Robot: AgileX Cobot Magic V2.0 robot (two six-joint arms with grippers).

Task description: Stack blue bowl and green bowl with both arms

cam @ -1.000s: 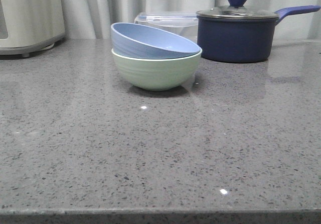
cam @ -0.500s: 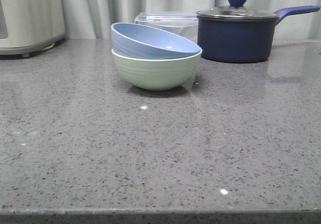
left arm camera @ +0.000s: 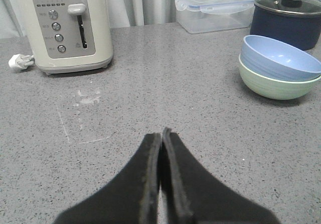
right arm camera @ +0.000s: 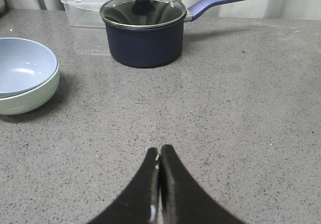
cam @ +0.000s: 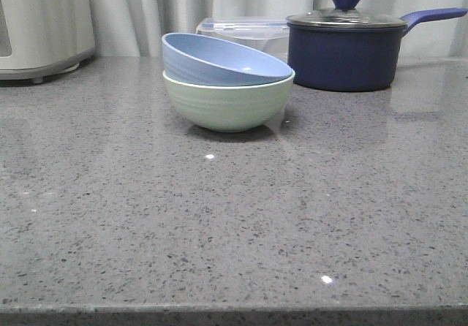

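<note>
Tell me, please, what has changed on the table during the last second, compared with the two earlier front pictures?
Nothing has visibly changed. The blue bowl still sits tilted inside the green bowl, and the navy pot and the clear container behind them are in the same places. No gripper enters the front view.

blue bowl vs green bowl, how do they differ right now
The blue bowl is pale blue and sits tilted, its rim higher on the left in the front view; the green bowl is mint green and stands level on the counter. The blue bowl rests inside the green bowl, which looks slightly wider. Both are round, matte and faintly ridged outside, and neither is held by a tool.
</note>
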